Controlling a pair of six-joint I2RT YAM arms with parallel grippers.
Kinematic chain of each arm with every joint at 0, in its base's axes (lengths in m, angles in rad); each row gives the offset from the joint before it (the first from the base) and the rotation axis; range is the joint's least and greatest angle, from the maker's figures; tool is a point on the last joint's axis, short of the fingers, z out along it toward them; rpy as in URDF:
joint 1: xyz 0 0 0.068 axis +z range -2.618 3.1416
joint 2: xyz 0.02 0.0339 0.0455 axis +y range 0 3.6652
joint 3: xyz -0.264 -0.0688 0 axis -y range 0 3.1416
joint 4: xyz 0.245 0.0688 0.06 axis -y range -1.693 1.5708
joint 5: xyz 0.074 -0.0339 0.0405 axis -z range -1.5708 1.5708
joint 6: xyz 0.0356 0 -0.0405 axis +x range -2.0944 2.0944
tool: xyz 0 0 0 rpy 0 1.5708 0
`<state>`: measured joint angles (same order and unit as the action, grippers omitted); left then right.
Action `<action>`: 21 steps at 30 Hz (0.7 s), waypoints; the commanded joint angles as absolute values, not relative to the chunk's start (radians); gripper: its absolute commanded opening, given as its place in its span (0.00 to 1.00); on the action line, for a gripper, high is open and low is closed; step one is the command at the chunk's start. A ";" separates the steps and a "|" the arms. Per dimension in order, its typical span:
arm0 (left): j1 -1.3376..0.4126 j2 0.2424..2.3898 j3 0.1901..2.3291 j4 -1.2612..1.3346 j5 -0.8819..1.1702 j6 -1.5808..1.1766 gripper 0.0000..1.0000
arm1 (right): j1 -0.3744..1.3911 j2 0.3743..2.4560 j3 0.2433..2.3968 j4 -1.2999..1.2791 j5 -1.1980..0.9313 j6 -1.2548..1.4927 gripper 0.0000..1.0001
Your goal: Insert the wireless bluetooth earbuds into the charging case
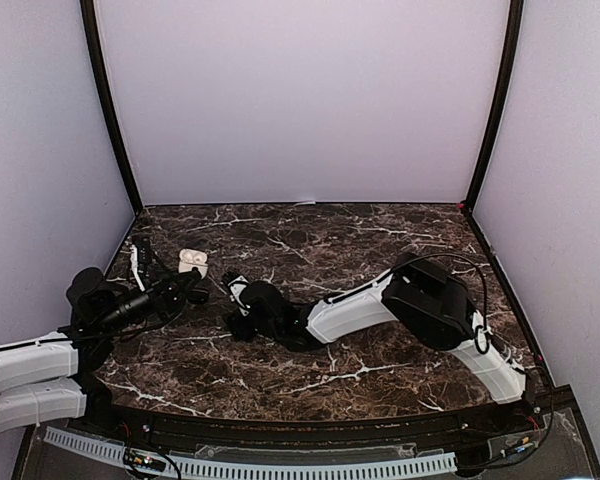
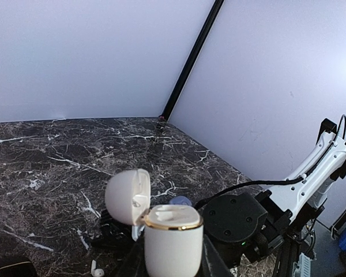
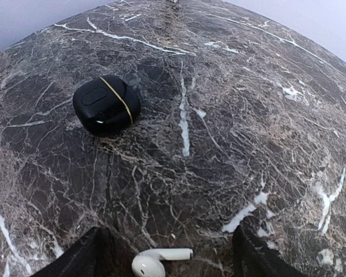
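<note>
A white charging case [image 2: 173,242] with a gold rim stands upright in my left gripper [image 2: 172,266], which is shut on its body. Its lid [image 2: 128,196] hangs open to the left. From above, the case [image 1: 192,262] shows at the table's left side. My right gripper [image 3: 174,254] is down at the table, open, with a white stemmed earbud [image 3: 157,262] lying flat between its fingers [image 3: 92,254], nearer the left one. From my left wrist, the same earbud [image 2: 95,269] shows on the table left of the held case.
A closed black case [image 3: 106,105] with a thin gold band lies on the dark marble table [image 3: 230,115] beyond the right gripper. The right arm [image 1: 380,300] stretches across the middle of the table toward the left. White walls enclose the back and both sides.
</note>
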<state>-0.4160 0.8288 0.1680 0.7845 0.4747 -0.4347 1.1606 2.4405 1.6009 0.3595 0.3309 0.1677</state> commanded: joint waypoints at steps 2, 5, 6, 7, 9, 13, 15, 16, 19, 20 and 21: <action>-0.407 0.796 0.146 0.777 0.488 -0.451 0.20 | 1.167 2.500 1.639 0.242 0.396 0.200 0.63; -0.408 0.793 0.145 0.775 0.484 -0.446 0.20 | 1.167 2.497 1.629 0.239 0.388 0.220 0.48; -0.408 0.795 0.144 0.778 0.486 -0.446 0.20 | 1.166 2.496 1.627 0.236 0.383 0.229 0.43; -0.407 0.798 0.144 0.780 0.488 -0.445 0.20 | 1.166 2.495 1.622 0.231 0.381 0.238 0.39; -0.408 0.806 0.145 0.786 0.493 -0.445 0.20 | 1.166 2.483 1.607 0.234 0.373 0.253 0.32; -0.407 0.813 0.143 0.798 0.509 -0.448 0.20 | 1.167 2.430 1.530 0.273 0.356 0.275 0.25; -0.408 0.813 0.145 0.802 0.519 -0.445 0.20 | 1.167 2.385 1.475 0.288 0.349 0.293 0.23; -0.407 0.814 0.146 0.801 0.520 -0.445 0.20 | 1.167 2.361 1.443 0.301 0.342 0.306 0.21; -0.407 0.819 0.148 0.793 0.515 -0.444 0.21 | 1.166 2.295 1.345 0.322 0.335 0.340 0.19; -0.407 0.823 0.148 0.795 0.518 -0.445 0.21 | 1.167 2.275 1.314 0.325 0.332 0.348 0.17; -0.408 0.827 0.148 0.799 0.522 -0.446 0.21 | 1.167 2.255 1.287 0.325 0.333 0.357 0.17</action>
